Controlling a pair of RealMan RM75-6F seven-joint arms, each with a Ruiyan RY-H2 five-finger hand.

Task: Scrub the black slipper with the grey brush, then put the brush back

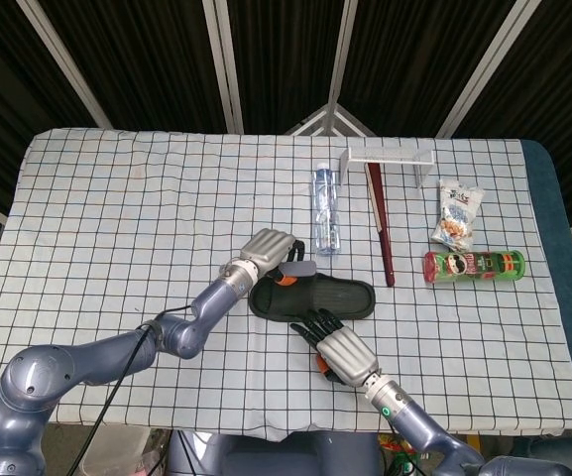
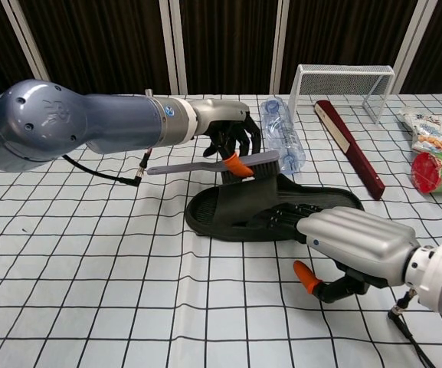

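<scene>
The left robot hand (image 2: 232, 142) holds the grey brush (image 2: 213, 163) over the black slipper (image 2: 240, 211). The right robot hand (image 2: 351, 241) presses the slipper's near edge, holding nothing.

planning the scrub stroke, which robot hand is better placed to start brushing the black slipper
Left. The left robot hand already holds the grey brush, its bristles over the black slipper at the strap. The right robot hand has no brush; its fingers rest on the slipper's near edge, apparently steadying it.
</scene>
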